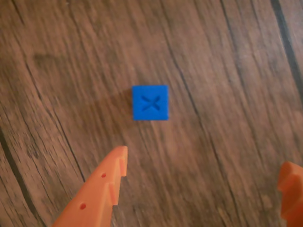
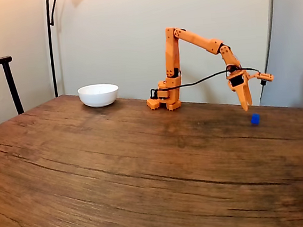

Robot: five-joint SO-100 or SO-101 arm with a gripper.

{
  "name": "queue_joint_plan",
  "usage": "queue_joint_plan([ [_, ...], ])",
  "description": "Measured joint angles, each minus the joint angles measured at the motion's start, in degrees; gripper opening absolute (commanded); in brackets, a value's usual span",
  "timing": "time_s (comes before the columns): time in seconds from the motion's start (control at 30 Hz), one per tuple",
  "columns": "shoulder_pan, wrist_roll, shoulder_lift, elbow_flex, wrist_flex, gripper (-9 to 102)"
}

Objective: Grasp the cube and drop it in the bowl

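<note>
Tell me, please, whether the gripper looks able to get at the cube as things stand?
Probably yes. The gripper is open and hangs above the cube, which lies alone on the bare table, with nothing between them; the bowl stands far off.

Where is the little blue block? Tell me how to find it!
Look at the big wooden table in the fixed view and find the orange robot arm at the back. Follow the arm to its open gripper on the right; the cube sits on the table just below it. It is tiny, bright blue, with an X pressed into its top.
</note>
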Motion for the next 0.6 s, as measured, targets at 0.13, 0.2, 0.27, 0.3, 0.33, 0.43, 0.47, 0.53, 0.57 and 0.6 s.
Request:
queue_joint_plan([
  [0.13,-0.4,0.0,-1.3,0.0,-3.3,44],
  [0.2,-0.7,0.0,-2.3,0.0,-6.1,44],
  [0.27,-1.6,-0.2,-3.7,0.0,-7.9,44],
  [0.3,-2.0,-0.2,-4.5,0.0,-8.5,44],
  [0.33,-2.2,-0.2,-5.3,0.0,-9.1,44],
  [0.43,-1.8,-0.2,-7.3,-0.1,-11.4,44],
  [0.47,-1.8,-0.2,-7.8,-0.1,-12.2,44],
  [0.53,-1.8,-0.6,-8.9,-0.2,-13.1,44],
  [0.57,-2.0,-1.1,-9.3,-0.2,-13.3,44],
  [0.6,-2.1,-1.6,-9.7,-0.2,-13.3,44],
])
